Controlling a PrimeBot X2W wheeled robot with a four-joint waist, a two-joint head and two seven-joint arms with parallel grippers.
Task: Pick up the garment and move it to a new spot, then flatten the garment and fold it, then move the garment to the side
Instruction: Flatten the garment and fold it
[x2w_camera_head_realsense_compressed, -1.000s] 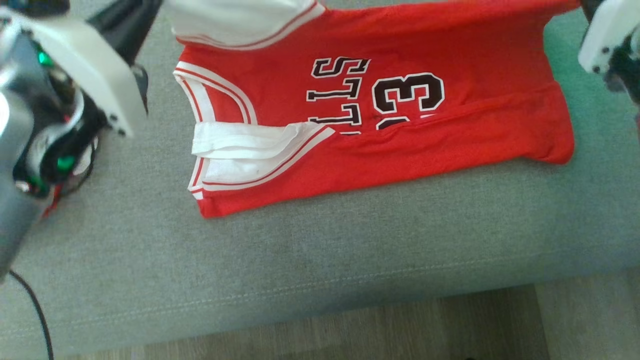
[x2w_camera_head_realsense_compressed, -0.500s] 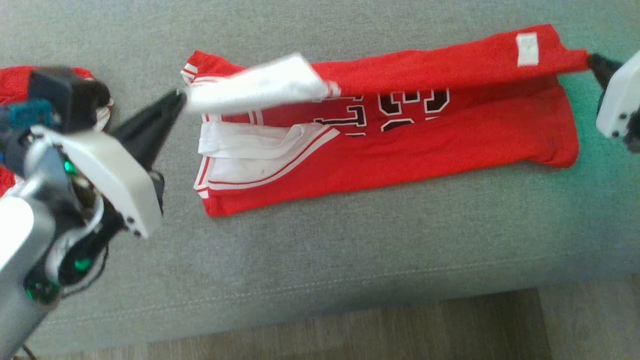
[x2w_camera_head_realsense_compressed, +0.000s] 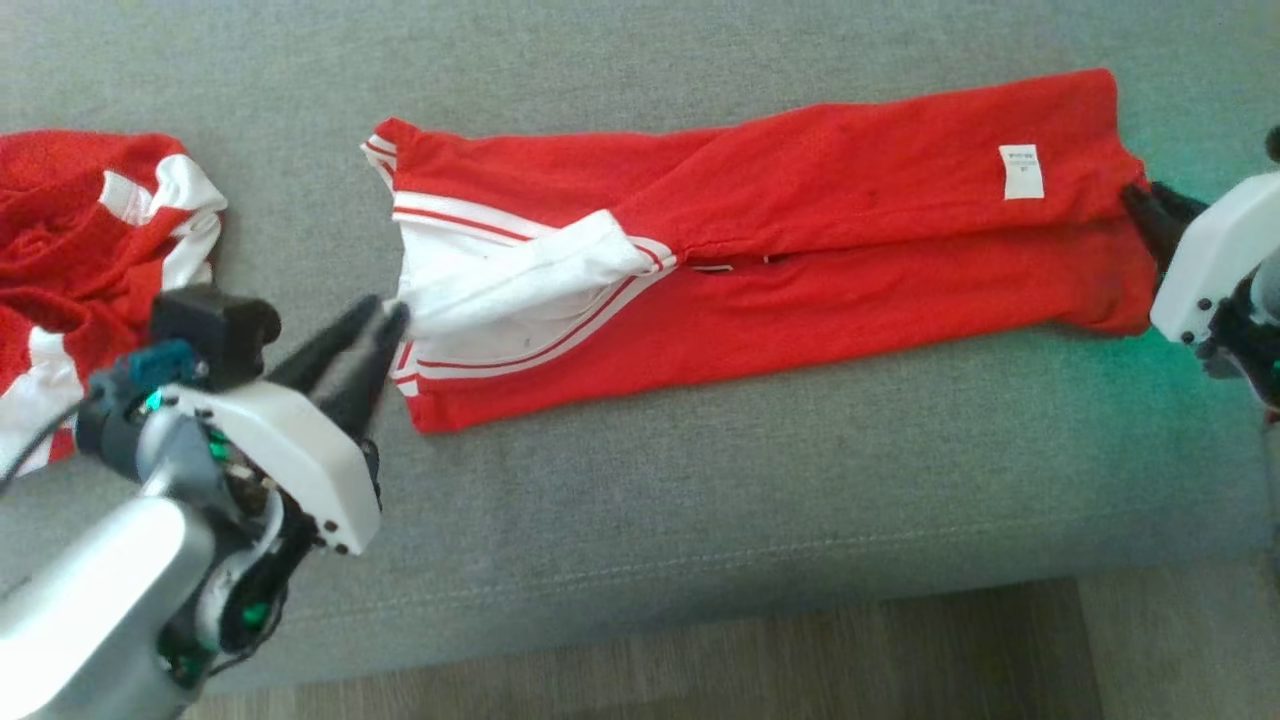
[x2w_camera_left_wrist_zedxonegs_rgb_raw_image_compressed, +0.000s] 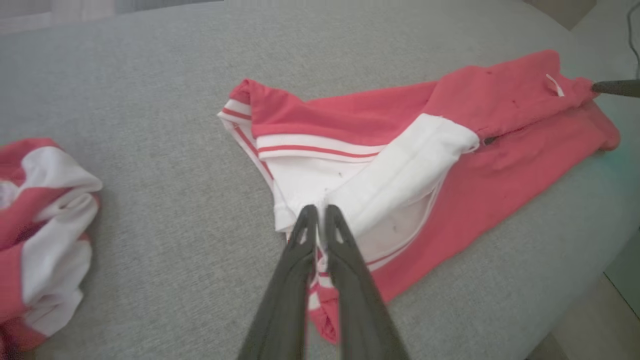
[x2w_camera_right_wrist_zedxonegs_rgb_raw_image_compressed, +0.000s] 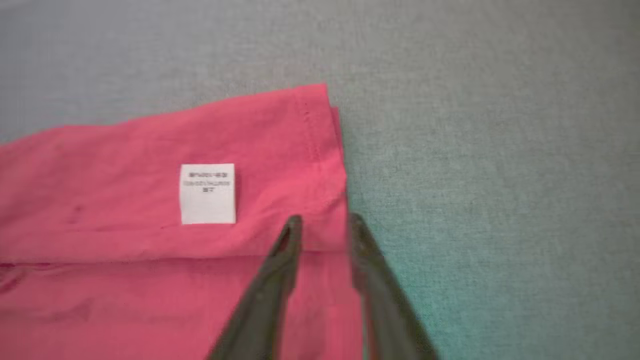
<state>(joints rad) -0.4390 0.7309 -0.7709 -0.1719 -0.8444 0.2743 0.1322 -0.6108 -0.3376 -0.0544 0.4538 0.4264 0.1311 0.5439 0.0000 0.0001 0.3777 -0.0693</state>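
Since a second ago both arms have carried the far edge of the red basketball jersey with white sleeves (x2w_camera_head_realsense_compressed: 800, 250) over toward the robot and laid it down. The black lettering is now covered and the long fold is made.

At the collar end the left hand (x2w_camera_head_realsense_compressed: 385, 318) sits low. Its dark fingers are parted by only a sliver, with the tips against the edge of the white sleeve (x2w_camera_head_realsense_compressed: 520, 285). I cannot tell whether any cloth is pinched there.

At the hem corner the right hand (x2w_camera_right_wrist_zedxonegs_rgb_raw_image_compressed: 325, 220) has its fingers narrowly apart with the hem's edge showing between them, seemingly letting go. Gripping opposite ends probably kept the fold taut and straight.

The jersey lies lengthwise on the grey fabric sofa cushion (x2w_camera_head_realsense_compressed: 700, 500), with its small white care label (x2w_camera_head_realsense_compressed: 1021, 171) facing up near the hem. A crumpled red-and-white garment (x2w_camera_head_realsense_compressed: 90, 220) lies well apart to the left.
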